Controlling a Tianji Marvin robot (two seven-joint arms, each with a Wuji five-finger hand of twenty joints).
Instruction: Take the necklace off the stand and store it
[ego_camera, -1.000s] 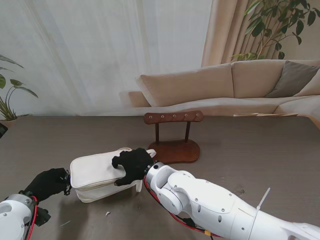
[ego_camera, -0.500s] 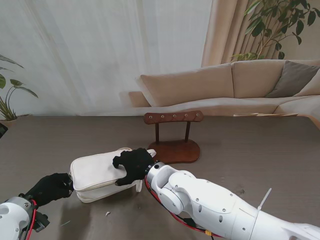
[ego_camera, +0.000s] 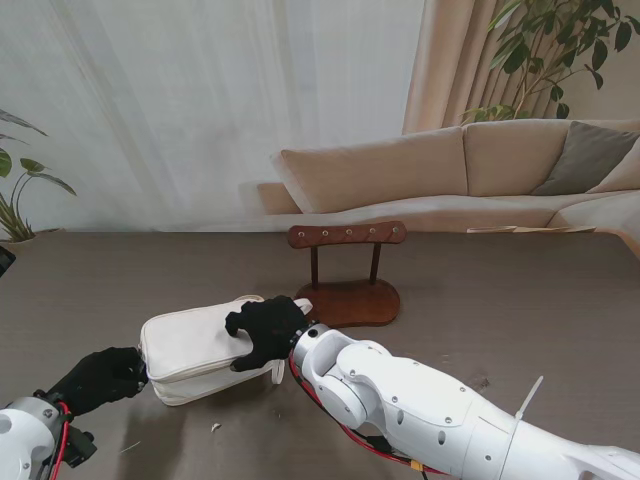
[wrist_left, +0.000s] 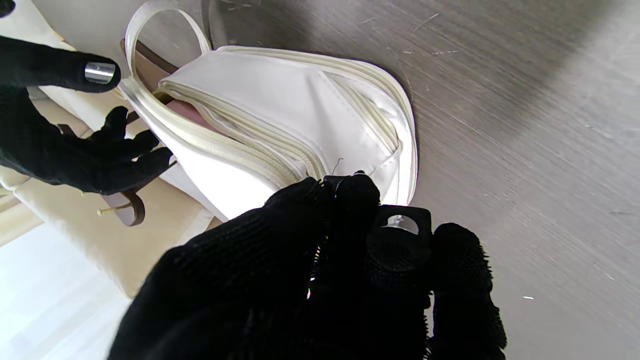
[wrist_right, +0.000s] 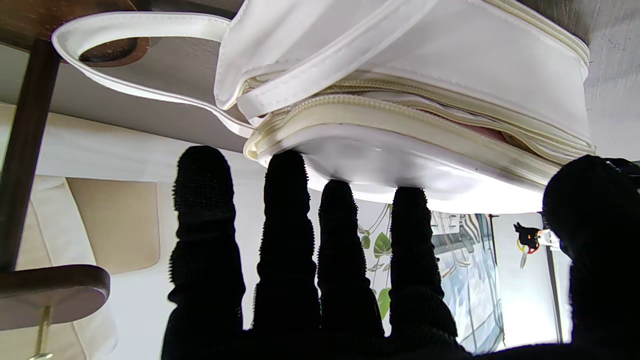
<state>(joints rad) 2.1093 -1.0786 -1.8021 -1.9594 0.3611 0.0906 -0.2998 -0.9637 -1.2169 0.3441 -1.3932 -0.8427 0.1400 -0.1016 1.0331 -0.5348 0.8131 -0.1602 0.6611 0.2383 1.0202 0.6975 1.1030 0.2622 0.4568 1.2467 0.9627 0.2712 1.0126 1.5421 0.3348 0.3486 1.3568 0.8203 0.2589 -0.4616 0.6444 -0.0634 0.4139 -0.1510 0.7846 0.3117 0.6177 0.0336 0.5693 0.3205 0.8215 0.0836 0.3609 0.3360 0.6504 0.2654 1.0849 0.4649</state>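
Note:
A white zip pouch (ego_camera: 195, 352) lies on the dark table, its zipper partly apart with pink lining showing (wrist_left: 195, 112). My right hand (ego_camera: 264, 330) rests flat on its lid, fingers (wrist_right: 285, 200) spread and touching the top, thumb beside the zipper. My left hand (ego_camera: 100, 378) is at the pouch's left end, its fingertips (wrist_left: 350, 195) pinched shut at that corner. What they pinch is hidden. The wooden necklace stand (ego_camera: 347, 270) is just beyond the pouch, and its pegs look bare. No necklace is visible in any view.
The pouch's white strap loop (wrist_right: 140, 22) lies toward the stand's base (ego_camera: 350, 302). Small white specks (ego_camera: 215, 427) lie on the table near me. A beige sofa (ego_camera: 470, 170) and curtains stand beyond the table's far edge.
My left hand has drawn slightly nearer to me at the pouch's end. The gap along the pouch's side has narrowed. The right hand has stayed on the lid.

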